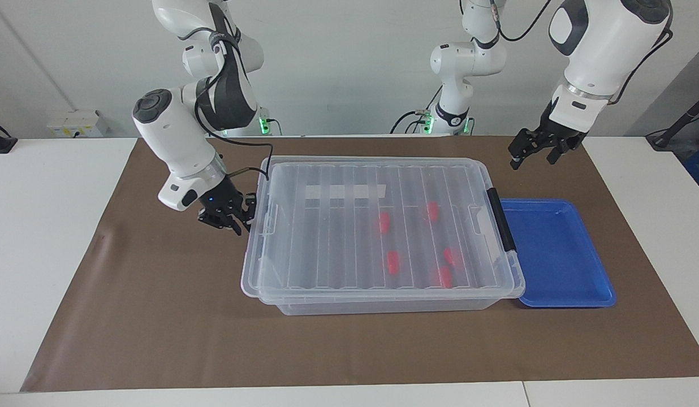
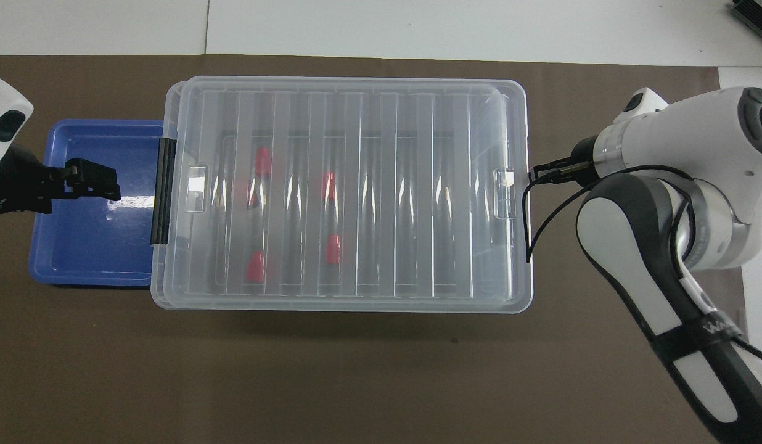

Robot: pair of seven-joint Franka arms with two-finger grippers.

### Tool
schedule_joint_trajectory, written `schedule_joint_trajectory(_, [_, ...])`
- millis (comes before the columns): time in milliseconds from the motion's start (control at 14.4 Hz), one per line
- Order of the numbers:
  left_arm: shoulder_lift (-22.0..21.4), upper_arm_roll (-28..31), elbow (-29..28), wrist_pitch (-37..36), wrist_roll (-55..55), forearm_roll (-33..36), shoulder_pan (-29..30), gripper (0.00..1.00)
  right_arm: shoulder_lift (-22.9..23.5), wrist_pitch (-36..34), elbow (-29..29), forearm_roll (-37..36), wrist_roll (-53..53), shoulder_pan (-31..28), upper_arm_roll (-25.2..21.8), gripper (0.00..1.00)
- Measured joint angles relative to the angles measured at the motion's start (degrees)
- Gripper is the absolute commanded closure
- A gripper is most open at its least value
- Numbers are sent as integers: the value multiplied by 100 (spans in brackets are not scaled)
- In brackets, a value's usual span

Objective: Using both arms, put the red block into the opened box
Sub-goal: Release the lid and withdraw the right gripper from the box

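The clear box [image 1: 327, 237] [image 2: 387, 203] sits mid-table with its ribbed lid lying on top. Several red blocks [image 1: 384, 222] [image 2: 333, 248] show through the lid, inside the box toward its black handle bar [image 1: 501, 219] [image 2: 162, 190]. My right gripper [image 1: 228, 219] [image 2: 541, 175] hovers low just off the box's end toward the right arm's end of the table, opening right at the lid's tab and holding nothing. My left gripper [image 1: 533, 154] [image 2: 103, 183] hangs open and empty, high over the blue tray.
A shallow blue tray [image 1: 559, 254] [image 2: 85, 246] lies against the box's handle end. A brown mat [image 1: 157, 311] covers the table. The right arm's black cable [image 2: 529, 222] loops beside the box's end.
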Motion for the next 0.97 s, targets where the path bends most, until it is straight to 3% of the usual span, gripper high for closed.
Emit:
schedule_joint_trajectory(485, [0,-1,-3,0,1,86,0,0,-497,-1104,360,-1383,777,-393,-31,0])
schedule_joint_trajectory(969, [0,-7,-4,0,1,90,0,0,-778,-3077,1393,-1389,1407,-466,-31,0])
